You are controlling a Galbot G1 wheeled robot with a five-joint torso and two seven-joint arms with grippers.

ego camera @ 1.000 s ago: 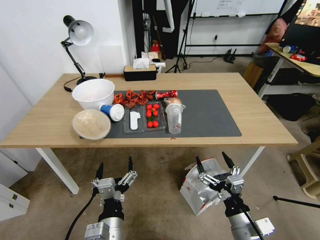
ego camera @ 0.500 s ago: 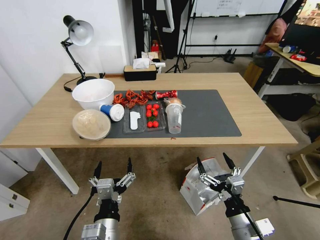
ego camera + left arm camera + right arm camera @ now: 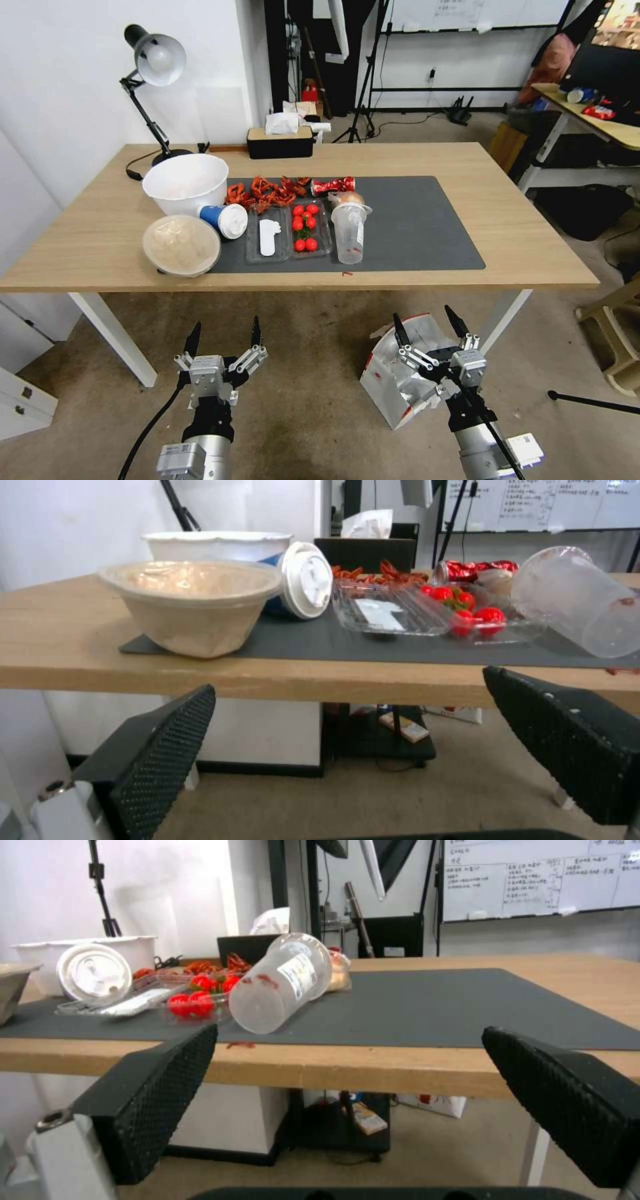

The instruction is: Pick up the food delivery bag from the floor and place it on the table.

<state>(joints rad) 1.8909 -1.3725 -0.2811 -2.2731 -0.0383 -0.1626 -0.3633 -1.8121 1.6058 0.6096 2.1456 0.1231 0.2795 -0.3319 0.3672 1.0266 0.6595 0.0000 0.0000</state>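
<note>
At lower right, the right claw [image 3: 429,328] hung spread open above the food delivery bag [image 3: 399,380] on the floor [image 3: 313,400], idle and pointing toward the table, while the left claw [image 3: 224,335] waited open at lower left.

light wood table [image 3: 520,233], matt dark mat [image 3: 413,227], foil-lined paper bag [image 3: 393,383], rough stained floor [image 3: 313,407].

Food delivery bag [image 3: 390,383] partly behind right tool [image 3: 427,327]
</note>
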